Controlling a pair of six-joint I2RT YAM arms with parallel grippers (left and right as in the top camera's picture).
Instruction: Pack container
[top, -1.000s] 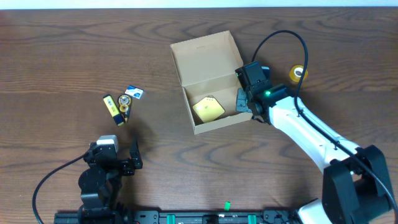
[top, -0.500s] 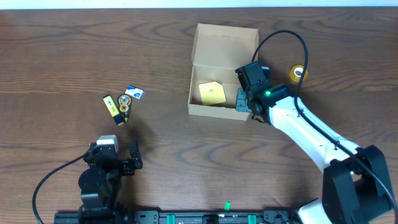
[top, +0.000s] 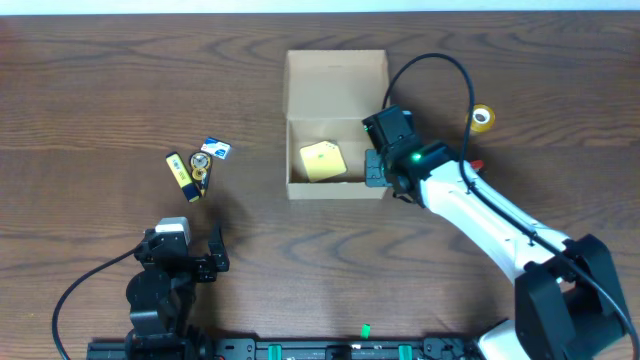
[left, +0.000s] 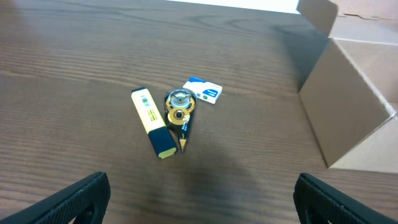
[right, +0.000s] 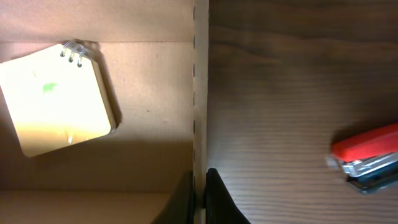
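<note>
Container (top: 337, 82) side wall — right pincer (right: 200, 194) clamped on it.

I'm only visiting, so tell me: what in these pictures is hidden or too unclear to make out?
- Red stapler: cut off by the right wrist view's edge. In the overhead view the right arm covers nearly all of it.
- Print on the blue-and-white packet: too small to read in either the left wrist or overhead view.
- Right hand pinching the container wall: its fingers run off the bottom edge of the right wrist view.
</note>
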